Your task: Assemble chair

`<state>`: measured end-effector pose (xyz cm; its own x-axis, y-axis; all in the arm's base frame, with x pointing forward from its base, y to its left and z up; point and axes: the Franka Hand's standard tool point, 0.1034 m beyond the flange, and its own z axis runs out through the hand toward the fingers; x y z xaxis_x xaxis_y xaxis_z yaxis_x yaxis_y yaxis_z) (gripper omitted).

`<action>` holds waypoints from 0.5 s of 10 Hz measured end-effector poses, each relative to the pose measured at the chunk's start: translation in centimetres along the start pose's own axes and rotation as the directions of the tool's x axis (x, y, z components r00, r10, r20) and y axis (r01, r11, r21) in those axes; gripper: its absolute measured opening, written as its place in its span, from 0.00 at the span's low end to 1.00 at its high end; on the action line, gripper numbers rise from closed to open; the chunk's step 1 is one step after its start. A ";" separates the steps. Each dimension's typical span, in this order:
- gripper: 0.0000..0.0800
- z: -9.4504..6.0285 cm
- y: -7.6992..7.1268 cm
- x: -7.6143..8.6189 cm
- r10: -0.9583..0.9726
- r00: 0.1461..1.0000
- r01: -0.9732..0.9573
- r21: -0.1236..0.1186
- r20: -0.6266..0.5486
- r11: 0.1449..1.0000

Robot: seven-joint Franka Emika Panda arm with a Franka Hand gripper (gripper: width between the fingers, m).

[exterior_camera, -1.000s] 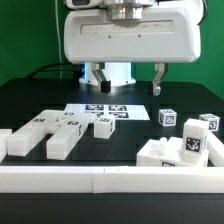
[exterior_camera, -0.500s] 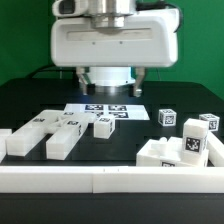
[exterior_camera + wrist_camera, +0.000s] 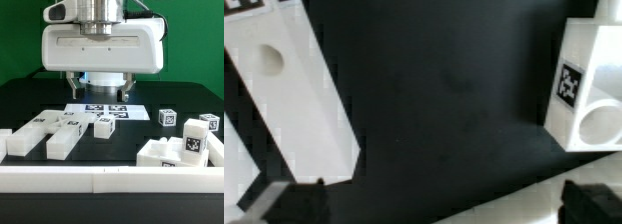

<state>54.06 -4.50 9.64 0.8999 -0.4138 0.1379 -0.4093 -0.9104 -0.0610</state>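
Observation:
The chair parts are loose white blocks with square tags, spread on the black table. Long bars (image 3: 58,136) and a flat piece (image 3: 18,142) lie at the exterior view's left, with a small block (image 3: 103,127) in the middle. A cube (image 3: 167,117), a block (image 3: 204,126) and a large slab (image 3: 172,153) lie at the right. My gripper (image 3: 100,86) hangs open and empty above the table between the parts. In the wrist view the gripper (image 3: 441,205) sits between a white piece with a hole (image 3: 292,100) and a tagged white piece (image 3: 590,92), touching neither.
The marker board (image 3: 84,109) lies flat behind the gripper. A long white border rail (image 3: 110,181) runs along the front edge. A green wall stands behind the table. A pale blurred surface (image 3: 473,195) shows between the fingertips in the wrist view.
The gripper has moved toward the exterior view's left and looks smaller. It stays open and empty. No part has moved.

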 end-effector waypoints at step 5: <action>0.81 1.9 2.9 -4.4 -0.090 0.996 0.090 -0.040 -0.013 0.995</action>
<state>49.17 -5.35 7.01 0.9311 -0.3300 0.1555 -0.3327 -0.9430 -0.0089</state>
